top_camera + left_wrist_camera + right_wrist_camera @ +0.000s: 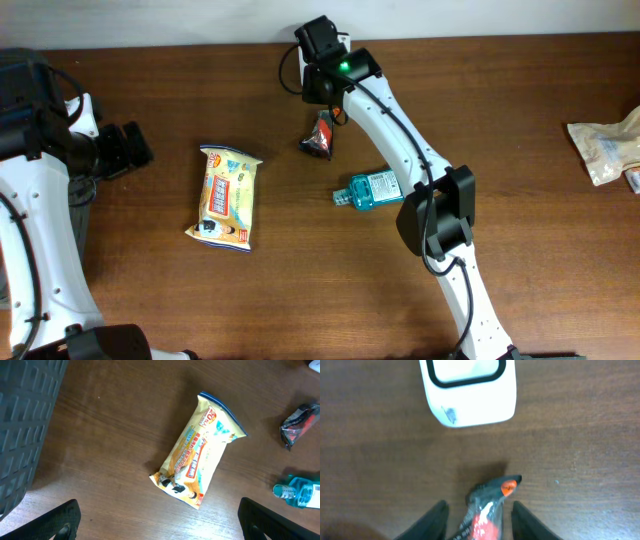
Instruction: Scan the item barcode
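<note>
Right gripper (479, 506), far centre: fingers part-open, well above dark packet (487, 520), near white scanner (470, 390). Left gripper (160, 522) spread wide.

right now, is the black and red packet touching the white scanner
Apart. The right wrist view shows bare table between the packet and the white scanner.

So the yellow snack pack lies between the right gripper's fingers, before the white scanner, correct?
No: the right wrist view shows the small black-and-red packet on the table below the fingers of the right gripper, before the white scanner. The yellow snack pack lies elsewhere on the table.
</note>
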Motion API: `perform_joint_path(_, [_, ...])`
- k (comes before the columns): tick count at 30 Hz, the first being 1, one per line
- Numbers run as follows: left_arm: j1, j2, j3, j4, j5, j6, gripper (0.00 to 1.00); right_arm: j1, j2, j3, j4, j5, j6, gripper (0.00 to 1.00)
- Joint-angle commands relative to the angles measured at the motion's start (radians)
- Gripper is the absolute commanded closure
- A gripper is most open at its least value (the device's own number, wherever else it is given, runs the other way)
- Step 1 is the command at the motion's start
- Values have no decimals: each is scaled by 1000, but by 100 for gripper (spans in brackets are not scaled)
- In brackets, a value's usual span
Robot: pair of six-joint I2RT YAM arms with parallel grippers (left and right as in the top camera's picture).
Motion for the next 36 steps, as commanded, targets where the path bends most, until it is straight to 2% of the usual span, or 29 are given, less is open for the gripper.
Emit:
perform_joint_path(1, [3,-13,-3,1,10,-5,1,13,-27,-80,-11,-39,80,33])
perform_joint_path(4, [3,-13,-3,1,10,-5,1,18,-27,-206,44,-40,138,27])
perform_joint_path(7, [3,-13,-3,1,10,-5,1,18,-27,-291,103,-40,136,25])
perform_joint_path(9, [3,-13,-3,1,10,-5,1,20,-27,-348,143,-40,137,19])
perform_joint_path(16, [3,-13,-3,1,10,-5,1,27,-26,-394,187,-39,136,9])
perform_joint_path(19, [3,-13,-3,1,10,-5,1,27,-19,-394,187,-40,119,19])
perform_joint_path(22, [3,-13,-3,1,10,-5,1,31,-4,-394,187,-42,43,25])
perform_joint_path(23, [3,-13,-3,1,10,-5,1,34,1,-394,175,-39,27,35])
perform_joint_path(26, [3,-13,-3,1,10,-5,1,40,3,-394,164,-40,27,46])
perform_joint_path(31, [3,-13,-3,1,10,-5,1,59,3,-394,129,58,27,54])
perform_joint_path(36, [3,-13,-3,1,10,-5,1,59,2,-391,118,58,26,61])
